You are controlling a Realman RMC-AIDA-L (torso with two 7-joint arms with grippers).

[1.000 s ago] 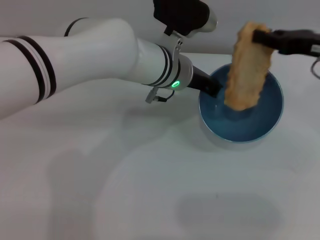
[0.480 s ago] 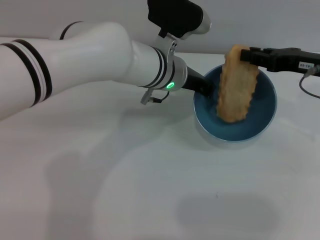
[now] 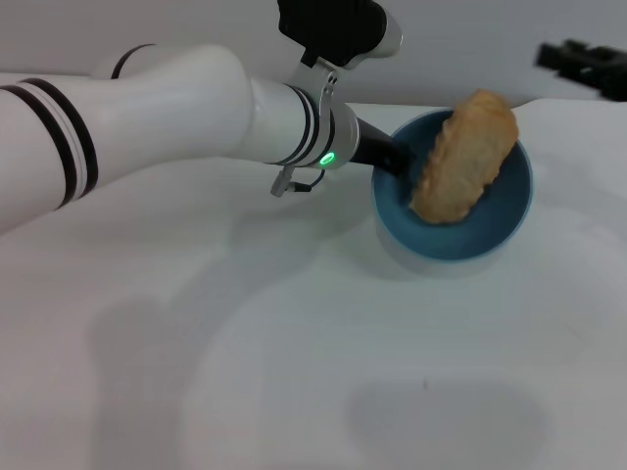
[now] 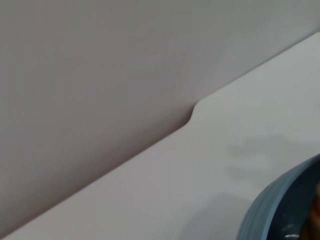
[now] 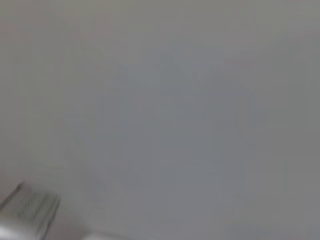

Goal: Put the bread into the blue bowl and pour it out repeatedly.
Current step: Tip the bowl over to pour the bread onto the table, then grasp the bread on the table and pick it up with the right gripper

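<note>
The bread point(image 3: 460, 159) is leaning inside the blue bowl point(image 3: 495, 235), one end overhanging the rim. The left gripper point(image 3: 392, 162) is clamping the bowl's rim. The right gripper point(image 3: 578, 64) is holding nothing; its fingers are opening. The bread is judged light and soft; grasp mid-body.

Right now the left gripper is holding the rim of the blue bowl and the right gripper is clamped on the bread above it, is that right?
Not quite. The left gripper does hold the blue bowl at its rim, but the right gripper is off the bread. The head view shows it apart, up by the right edge, while the bread leans inside the bowl, one end over the rim.
</note>
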